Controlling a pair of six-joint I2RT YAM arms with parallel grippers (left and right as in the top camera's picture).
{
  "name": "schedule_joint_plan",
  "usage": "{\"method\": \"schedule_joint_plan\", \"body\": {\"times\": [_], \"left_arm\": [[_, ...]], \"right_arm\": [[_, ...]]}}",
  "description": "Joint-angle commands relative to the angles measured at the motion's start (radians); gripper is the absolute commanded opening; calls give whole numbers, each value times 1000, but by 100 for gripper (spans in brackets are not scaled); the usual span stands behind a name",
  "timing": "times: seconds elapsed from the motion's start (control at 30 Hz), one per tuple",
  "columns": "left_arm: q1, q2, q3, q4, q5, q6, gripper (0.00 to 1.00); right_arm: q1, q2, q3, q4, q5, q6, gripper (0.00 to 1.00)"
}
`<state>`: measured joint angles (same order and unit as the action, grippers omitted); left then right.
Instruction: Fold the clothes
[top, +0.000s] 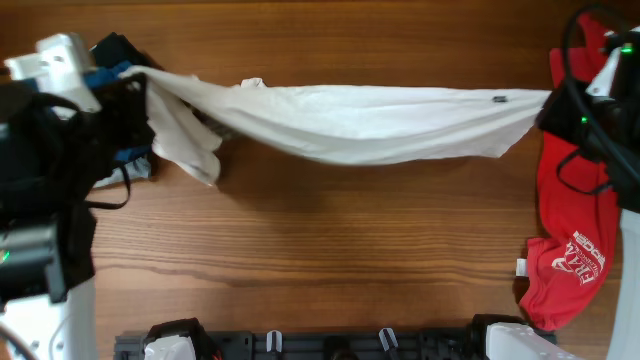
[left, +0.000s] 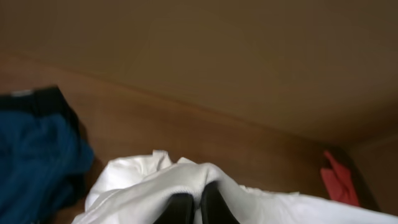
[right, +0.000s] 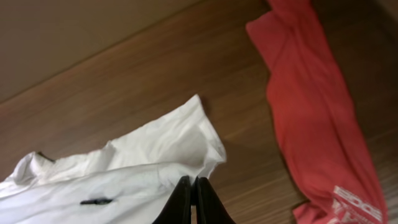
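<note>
Left fingers (left: 180, 208) and right fingers (right: 181, 202) stretch white T-shirt (top: 370, 125).

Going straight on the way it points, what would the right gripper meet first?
The right gripper would first push into the white T-shirt it pinches, then probably bare table; the red T-shirt lies aside.

A brown wood-grain surface (top: 330, 230) fills the overhead view. A plain beige wall (left: 249, 50) rises behind it. A black rail (top: 330, 345) lines its lower edge.
</note>
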<state>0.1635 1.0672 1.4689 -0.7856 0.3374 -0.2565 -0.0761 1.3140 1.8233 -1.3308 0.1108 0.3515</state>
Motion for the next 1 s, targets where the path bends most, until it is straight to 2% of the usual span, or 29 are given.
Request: {"method": "schedule_joint_plan", "body": {"times": [0.0,0.3,0.43,0.57,0.87,0.97], "left_arm": [[50,-16,131,-5,-10,-13,4],[117,-66,267,-41,-18,-13,4],[122,-85,279,-37,-32,-21,4],[120,-37,279,-37,-18,-55,4],[72,178,279,-71,24,-39,4],[69,219,279,-83,24,-36,4]], "right_arm": [[-30,-13,102,-29,55,-18,4],[-69,-70,314,-47,92,-37,4],[-69,-77,336,-35,95,-38,4],[-69,2,336,-36,69,-38,4],[-68,224,335,-139,-80,-45,4],[-67,263,331,-157,-193,-120,4]]}}
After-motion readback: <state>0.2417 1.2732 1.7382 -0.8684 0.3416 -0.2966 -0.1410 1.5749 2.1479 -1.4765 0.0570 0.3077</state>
